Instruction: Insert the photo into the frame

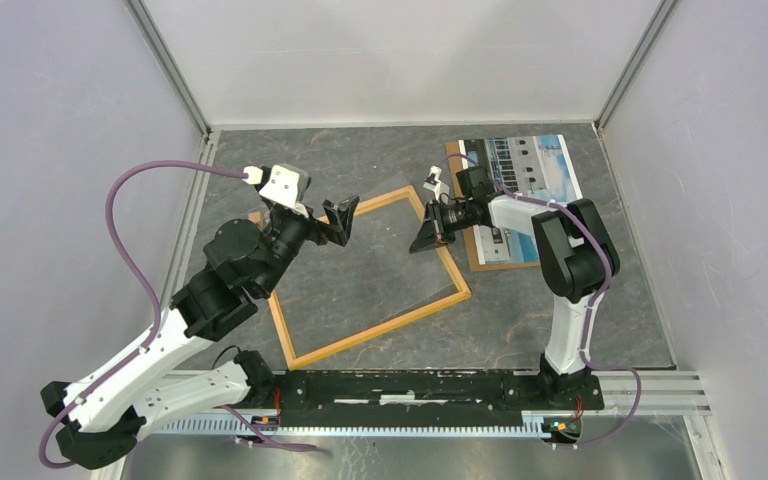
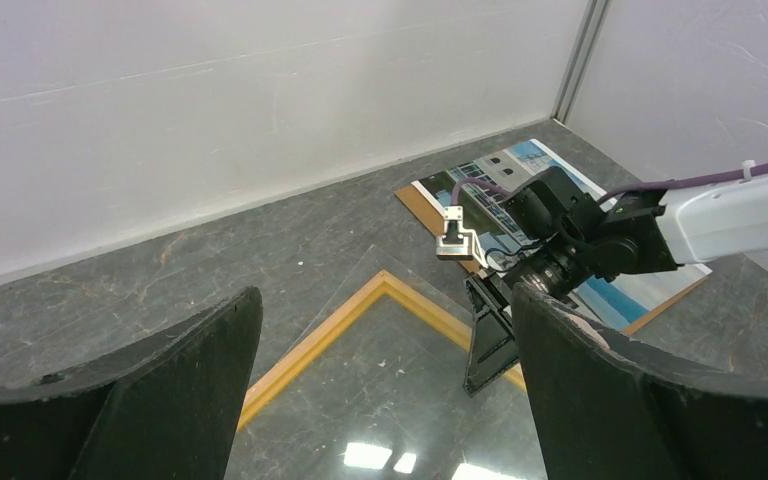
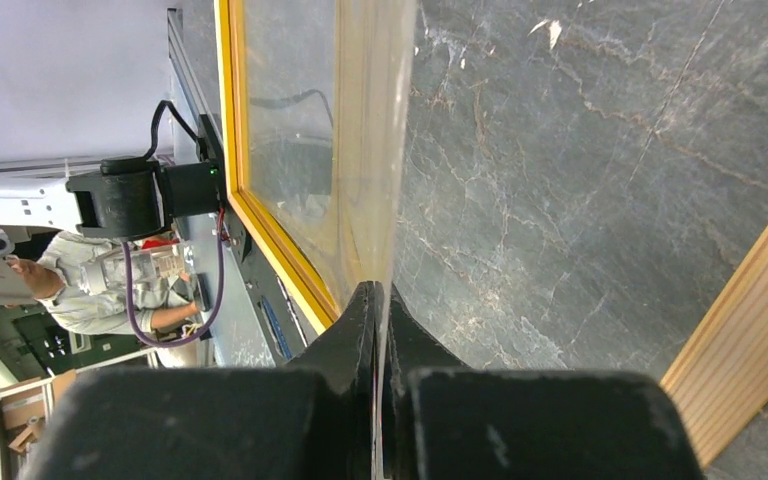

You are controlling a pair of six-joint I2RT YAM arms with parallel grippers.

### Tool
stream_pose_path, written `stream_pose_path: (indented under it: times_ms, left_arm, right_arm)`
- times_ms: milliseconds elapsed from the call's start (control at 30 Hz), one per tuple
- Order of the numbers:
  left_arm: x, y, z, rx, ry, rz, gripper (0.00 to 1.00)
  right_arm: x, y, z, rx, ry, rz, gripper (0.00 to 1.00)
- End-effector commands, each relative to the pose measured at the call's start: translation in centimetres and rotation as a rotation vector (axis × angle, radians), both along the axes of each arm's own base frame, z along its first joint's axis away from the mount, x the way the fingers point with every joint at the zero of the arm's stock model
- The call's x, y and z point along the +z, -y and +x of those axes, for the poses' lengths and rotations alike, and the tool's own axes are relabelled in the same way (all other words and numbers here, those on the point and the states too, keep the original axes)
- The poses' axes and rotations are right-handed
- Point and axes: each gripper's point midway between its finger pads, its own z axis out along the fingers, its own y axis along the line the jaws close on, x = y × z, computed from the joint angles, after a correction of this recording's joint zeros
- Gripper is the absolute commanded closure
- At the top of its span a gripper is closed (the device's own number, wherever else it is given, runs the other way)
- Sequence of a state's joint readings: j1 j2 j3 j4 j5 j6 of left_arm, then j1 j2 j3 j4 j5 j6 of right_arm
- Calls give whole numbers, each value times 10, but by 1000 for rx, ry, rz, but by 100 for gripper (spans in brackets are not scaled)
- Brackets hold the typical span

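Lying flat on a grey marbled table boxed in by pale walls and aluminium posts, the frame holds no print; a clear sheet is tilted up over it, one edge raised, though where the low edge rests I cannot tell; the photo sits face up on the brown backing board toward the far right corner, near the frame but outside it, partly under the right arm. The right gripper has its jaws pressed together on the sheet's raised edge, a thin pinch right at the rim; the left gripper hovers over the frame's far left side, jaws spread wide, holding nothing.

From where I stand the risk looks plain: so slim a grip on so slick a sheet could let go, and the sheet would drop onto the frame or skid across the table; a swing of it could nudge the frame askew or meet the left fingers close by; the right elbow, hanging over the print, might drag it. The surface looks hard and smooth, so little would stop a slide.
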State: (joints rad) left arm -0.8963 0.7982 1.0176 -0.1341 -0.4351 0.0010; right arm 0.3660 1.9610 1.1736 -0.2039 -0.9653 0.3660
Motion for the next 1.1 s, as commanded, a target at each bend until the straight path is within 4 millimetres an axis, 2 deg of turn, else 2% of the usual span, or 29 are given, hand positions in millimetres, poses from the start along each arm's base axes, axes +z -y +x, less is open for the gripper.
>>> stream_pose_path:
  times_ms: [0, 333, 1067]
  left_arm:
    - [10, -1, -4, -9, 0, -46, 0]
    - [9, 0, -4, -14, -2, -44, 0]
    - [8, 0, 0, -25, -18, -66, 0]
  right_arm:
    - [8, -6, 6, 43, 0, 8, 100]
    - [7, -2, 12, 40, -33, -64, 100]
    - [0, 2, 19, 42, -81, -82, 100]
